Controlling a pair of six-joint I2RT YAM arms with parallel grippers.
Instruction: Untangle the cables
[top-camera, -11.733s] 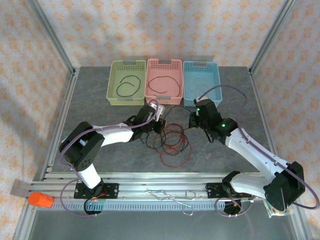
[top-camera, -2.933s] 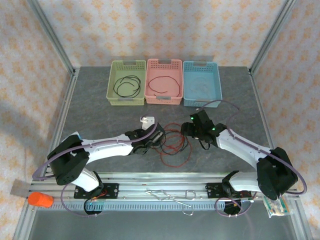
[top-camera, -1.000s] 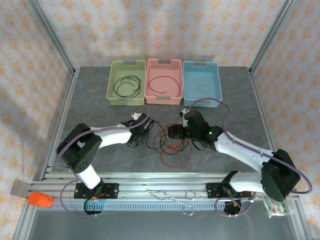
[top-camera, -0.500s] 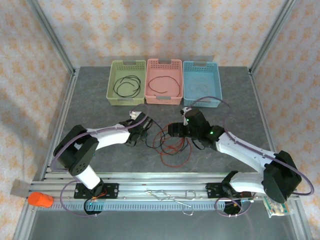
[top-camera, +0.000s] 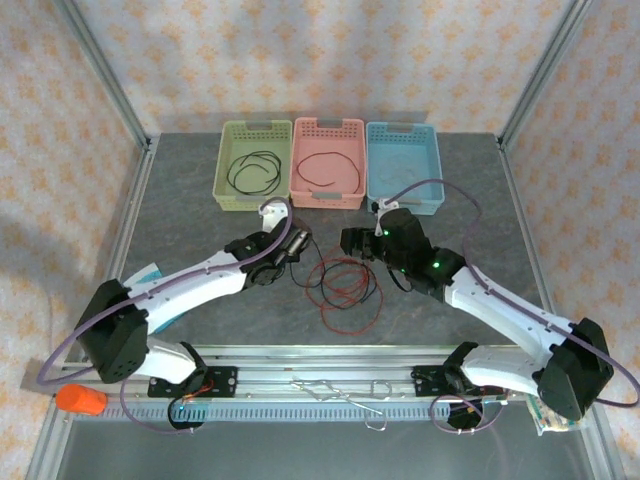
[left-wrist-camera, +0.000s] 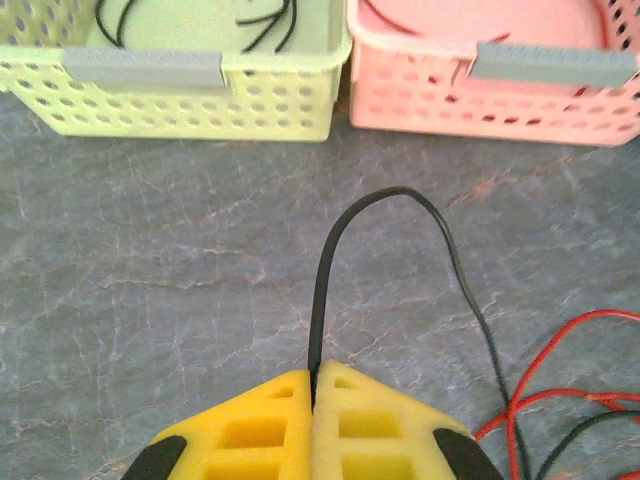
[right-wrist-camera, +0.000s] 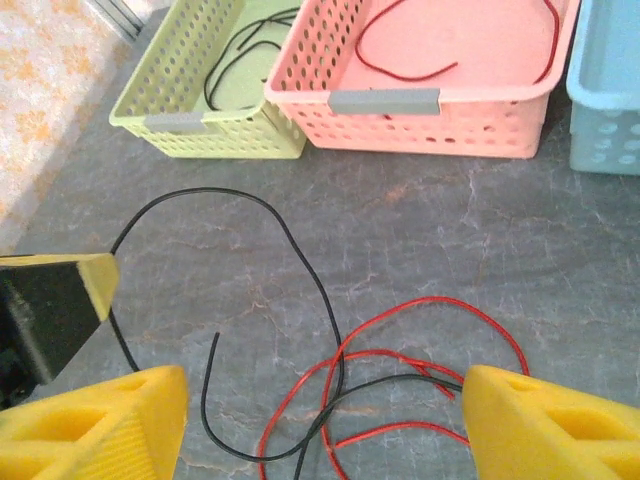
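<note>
Your stock on the grey table (top-camera: 180, 235), as it lies:

1. Left gripper (left-wrist-camera: 313, 388): yellow fingers pressed together and clamped on a black cable (left-wrist-camera: 326, 245). The cable rises from between them, arches over and runs down to the right toward the pile. From above, you find this gripper just left of the pile, in front of the green and pink baskets.
2. Right gripper (right-wrist-camera: 325, 395): fingers wide apart, nothing between them, at the pile's far right edge and facing the left gripper.
3. Pile (top-camera: 342, 285): red cables (right-wrist-camera: 430, 302) in overlapping loops with black strands threaded through, flat on the table between your two arms, apart from the baskets.
4. Green basket (top-camera: 222, 165): coiled black cable (top-camera: 255, 170) inside.
5. Pink basket (top-camera: 326, 125): single red cable (top-camera: 325, 172) inside.
6. Blue basket (top-camera: 403, 128): pale cable (top-camera: 400, 172) inside, faint.

The three baskets stand side by side along the far part of the table
</note>
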